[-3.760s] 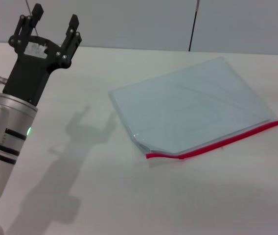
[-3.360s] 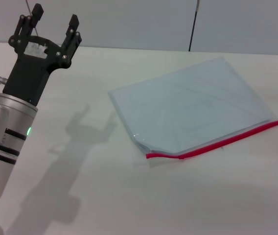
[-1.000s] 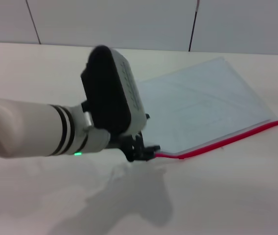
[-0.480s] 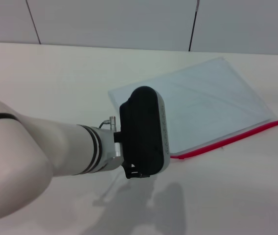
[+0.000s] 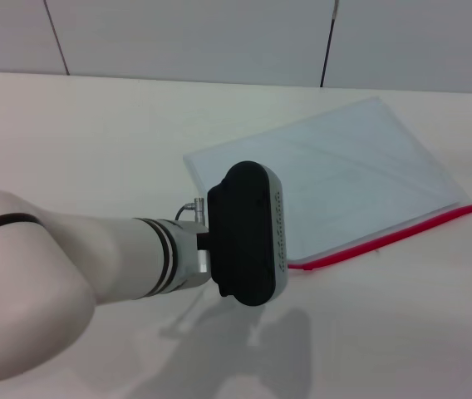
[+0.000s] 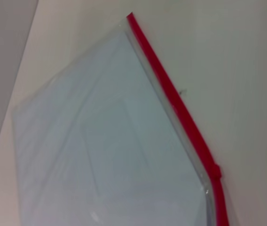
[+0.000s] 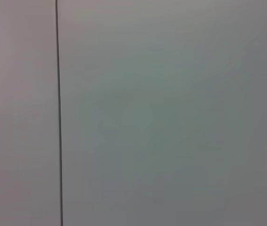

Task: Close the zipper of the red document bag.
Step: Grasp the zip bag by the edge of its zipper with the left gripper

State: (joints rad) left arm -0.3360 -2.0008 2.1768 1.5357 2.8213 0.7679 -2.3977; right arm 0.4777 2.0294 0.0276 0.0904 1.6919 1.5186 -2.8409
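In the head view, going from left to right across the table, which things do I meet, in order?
Left arm → its black wrist housing → pale document bag → far end of the red zipper. The left claw itself is hidden behind the housing.

left arm (image 5: 136, 258) overhanging pale document bag (image 5: 344, 183)

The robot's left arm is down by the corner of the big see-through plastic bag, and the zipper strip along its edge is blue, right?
Not quite: the zipper strip is bright red, not blue, as the head view shows. The left arm is indeed low over the near corner of the large flat translucent pale plastic bag.
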